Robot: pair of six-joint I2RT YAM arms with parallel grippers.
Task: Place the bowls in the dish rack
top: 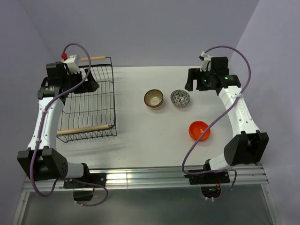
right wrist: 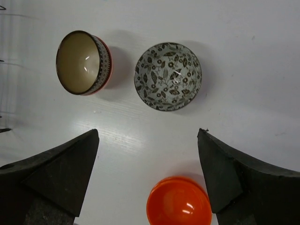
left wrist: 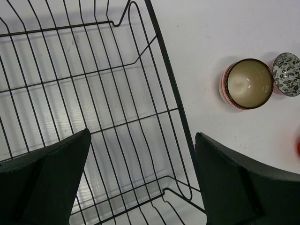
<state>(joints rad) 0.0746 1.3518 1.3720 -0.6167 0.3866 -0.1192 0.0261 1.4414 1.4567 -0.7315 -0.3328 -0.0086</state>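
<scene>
The black wire dish rack (top: 91, 101) stands at the left with nothing in it; it takes up the left and middle of the left wrist view (left wrist: 93, 93). A bowl that is tan inside with a red-and-white patterned outside (top: 153, 99) (right wrist: 82, 62) (left wrist: 248, 83) sits mid-table. The grey-speckled bowl (top: 180, 98) (right wrist: 168, 76) (left wrist: 287, 74) is just right of it. The orange bowl (top: 199, 130) (right wrist: 178, 201) lies nearer, to the right. My left gripper (top: 91, 85) (left wrist: 143, 178) is open above the rack's far right part. My right gripper (top: 192, 79) (right wrist: 147, 159) is open and empty, high above the bowls.
The rack has a wooden rod handle at its near end (top: 84, 130) and one at its far end (top: 93, 58). The white table (top: 140, 140) ends at a metal rail in front. Purple walls stand behind and to the sides.
</scene>
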